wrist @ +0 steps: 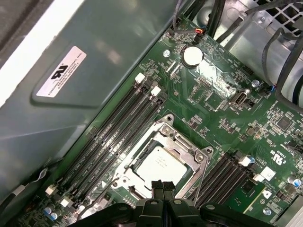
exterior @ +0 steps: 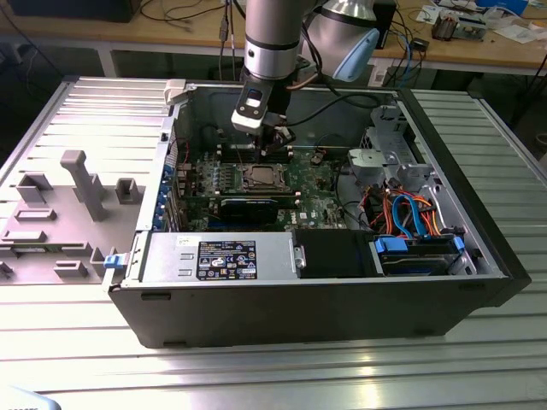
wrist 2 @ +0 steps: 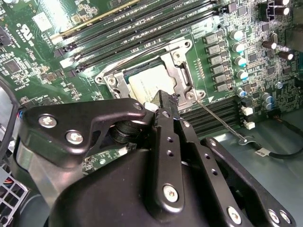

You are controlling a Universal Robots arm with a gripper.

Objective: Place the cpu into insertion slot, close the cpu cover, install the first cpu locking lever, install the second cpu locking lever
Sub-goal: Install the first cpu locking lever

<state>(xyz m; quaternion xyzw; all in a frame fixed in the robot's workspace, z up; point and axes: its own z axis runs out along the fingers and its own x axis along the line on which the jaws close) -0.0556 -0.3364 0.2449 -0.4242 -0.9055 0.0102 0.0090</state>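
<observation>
A big grey metal table (exterior: pixel 479 359) with ribs holds an open computer case (exterior: pixel 342 307). Work benches stand behind it. The robot arm (exterior: pixel 272 38) reaches down into the case, over the green board (exterior: pixel 312 175).

The gripper (exterior: pixel 265 137) hangs just above the insertion slot (exterior: pixel 259 177). In both wrist views its fingers (wrist: pixel 162 185) (wrist 2: pixel 168 100) are pressed close together, with nothing seen between them. Their tips are right by the edge of the cpu cover (wrist: pixel 182 142) (wrist 2: pixel 177 59).

The cover lies flat around the cpu (wrist: pixel 158 165) (wrist 2: pixel 147 85). The cpu sits in the slot, and its silver top shows through the hole. In the second wrist view, a thin metal lever (wrist 2: pixel 220 120) sticks out from a corner of the cover.
</observation>
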